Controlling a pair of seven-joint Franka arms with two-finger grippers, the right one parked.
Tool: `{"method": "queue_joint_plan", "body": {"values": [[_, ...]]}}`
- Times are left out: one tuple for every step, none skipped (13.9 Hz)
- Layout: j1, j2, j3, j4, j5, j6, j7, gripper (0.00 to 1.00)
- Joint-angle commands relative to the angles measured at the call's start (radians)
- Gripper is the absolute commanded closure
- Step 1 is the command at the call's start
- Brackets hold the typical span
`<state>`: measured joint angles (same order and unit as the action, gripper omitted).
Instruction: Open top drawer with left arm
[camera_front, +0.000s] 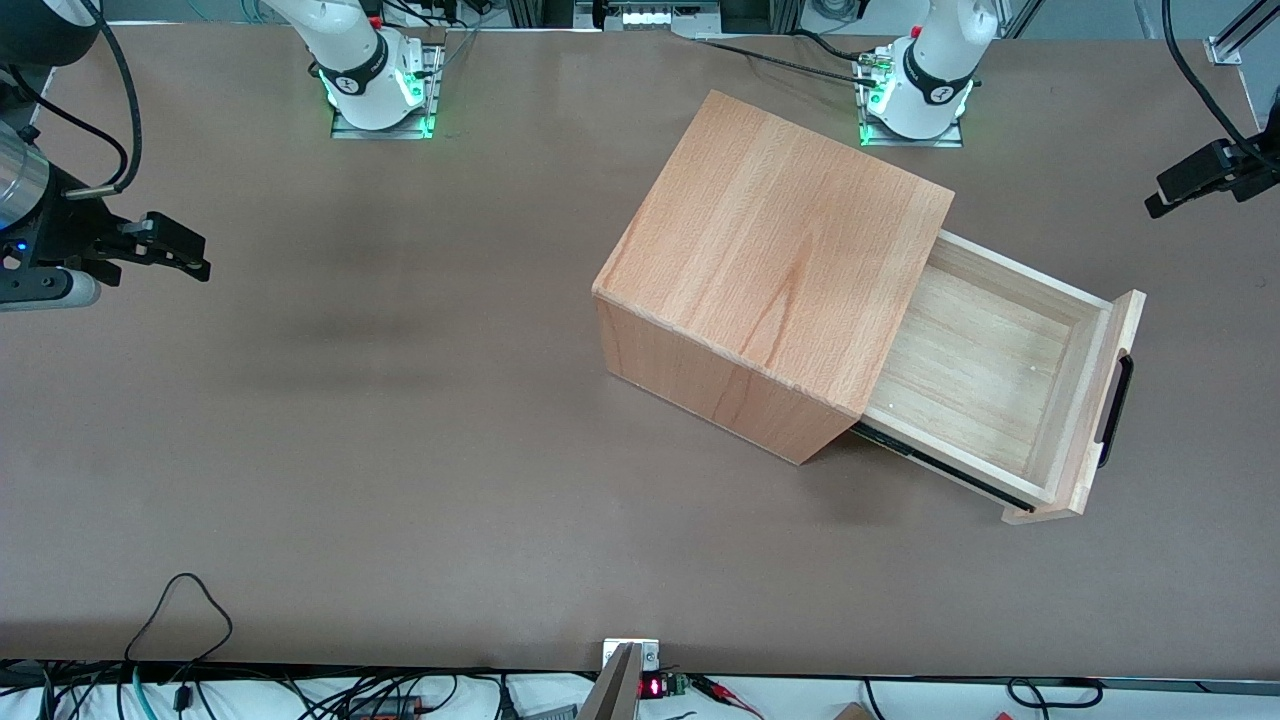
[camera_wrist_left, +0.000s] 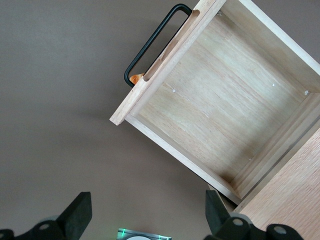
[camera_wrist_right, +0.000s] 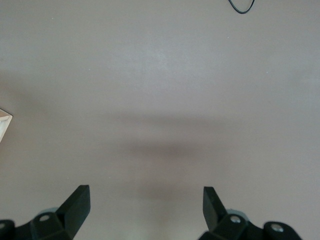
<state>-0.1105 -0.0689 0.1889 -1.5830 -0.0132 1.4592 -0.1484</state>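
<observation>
Pulled well out of its wooden cabinet (camera_front: 770, 270) on the brown tabletop (camera_front: 400, 420), toward the working arm's end: the top drawer (camera_front: 1000, 370), its pale inside bare and open to view, its front panel turned away from the casing. Fixed along that front panel, a long thin black handle (camera_front: 1115, 410), seen from the wrist camera as a dark bar (camera_wrist_left: 150, 45) standing off the wood. Set at an angle on the tabletop, the cabinet itself, one corner nearest the front camera. Raised above the tabletop near the working arm's edge, farther from the front camera than the drawer front and well apart from the handle: the left arm's black tool (camera_front: 1195, 180), touching nothing. Spread wide and holding nothing, its two dark fingers (camera_wrist_left: 77, 212), with bare tabletop and a corner of the drawer showing between them in the wrist view. Mounted at the table's edge farthest from the front camera, the left arm (camera_front: 935, 70) on its white base, green light glowing at the foot. Trailing along the edge nearest the front camera, a tangle of black cables (camera_front: 180, 620).
</observation>
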Motion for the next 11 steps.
{"method": "queue_joint_plan", "body": {"values": [[0.0,0.003,-0.006,0.024,0.022,-0.019,-0.007,0.0],[-0.001,0.004,-0.006,0.024,0.024,-0.019,-0.003,0.0],[0.0,0.004,-0.006,0.024,0.024,-0.019,-0.002,0.0],[0.0,0.004,-0.006,0.031,0.024,-0.019,-0.002,0.0],[-0.001,0.006,-0.006,0.035,0.024,-0.019,-0.002,0.0],[0.0,0.006,-0.006,0.035,0.025,-0.019,-0.002,0.0],[-0.001,0.006,-0.006,0.035,0.024,-0.019,-0.002,0.0],[-0.001,0.006,-0.006,0.035,0.025,-0.019,-0.002,0.0],[-0.001,0.006,-0.006,0.035,0.024,-0.019,-0.002,0.0],[-0.001,0.006,-0.006,0.035,0.024,-0.019,-0.002,0.0],[0.0,0.006,-0.006,0.035,0.025,-0.019,-0.002,0.0]]}}
